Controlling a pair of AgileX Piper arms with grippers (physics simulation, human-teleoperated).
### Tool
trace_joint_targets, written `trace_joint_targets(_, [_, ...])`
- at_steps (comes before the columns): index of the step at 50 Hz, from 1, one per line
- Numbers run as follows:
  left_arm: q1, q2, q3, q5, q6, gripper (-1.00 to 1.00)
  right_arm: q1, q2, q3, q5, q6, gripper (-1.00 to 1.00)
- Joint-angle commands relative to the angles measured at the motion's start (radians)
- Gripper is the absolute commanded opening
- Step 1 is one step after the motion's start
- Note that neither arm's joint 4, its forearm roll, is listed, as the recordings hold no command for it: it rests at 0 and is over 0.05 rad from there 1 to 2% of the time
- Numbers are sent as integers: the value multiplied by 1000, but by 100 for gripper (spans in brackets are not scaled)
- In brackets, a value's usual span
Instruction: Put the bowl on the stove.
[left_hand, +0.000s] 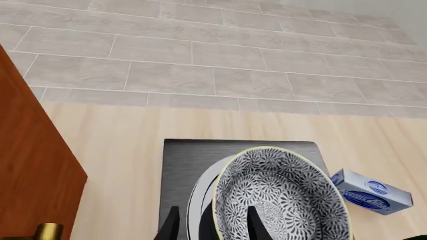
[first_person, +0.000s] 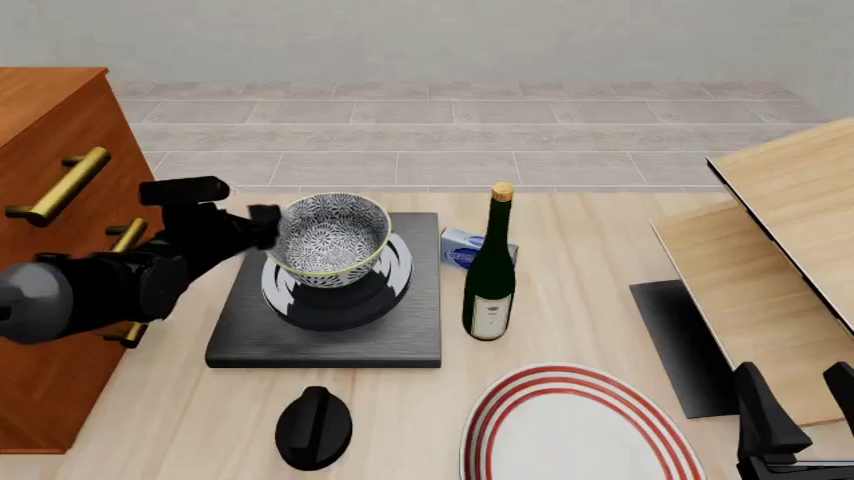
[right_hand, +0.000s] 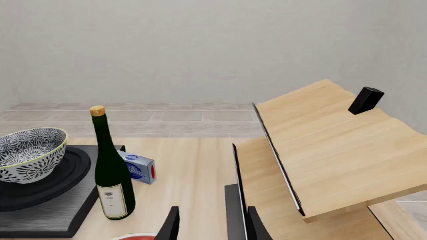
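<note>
The bowl (first_person: 330, 237), black-and-white floral inside with a pale yellow rim, sits a little tilted on the silver-grey rings of the black square stove (first_person: 254, 335). It also shows in the left wrist view (left_hand: 277, 197) and the right wrist view (right_hand: 27, 152). My left gripper (first_person: 271, 228) is at the bowl's left rim. In the left wrist view (left_hand: 215, 225) its fingers stand wide apart, one inside and one outside the rim, not pressed on it. My right gripper (first_person: 798, 405) is open and empty at the front right, far from the bowl.
A dark wine bottle (first_person: 490, 270) stands just right of the stove, with a blue-and-white box (first_person: 461, 247) behind it. A black knob (first_person: 314, 428) and a red-ringed white plate (first_person: 581, 430) lie in front. A wooden cabinet (first_person: 54, 130) stands left, wooden shelves (first_person: 787, 230) and a dark panel (first_person: 674, 345) right.
</note>
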Motion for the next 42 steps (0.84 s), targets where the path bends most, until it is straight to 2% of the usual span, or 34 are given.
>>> trace_joint_targets(1, [17,-61,12,29,33,100,0,0,0,0,0,100])
trace_joint_targets(11, [10,-173,38,75,61,100,0,0,0,0,0,100])
trace_joint_targets(28, [14,-254,63,109,92,100,0,0,0,0,0,100])
trace_joint_targets(42, [-2,-380,108,162,126,100,0,0,0,0,0,100])
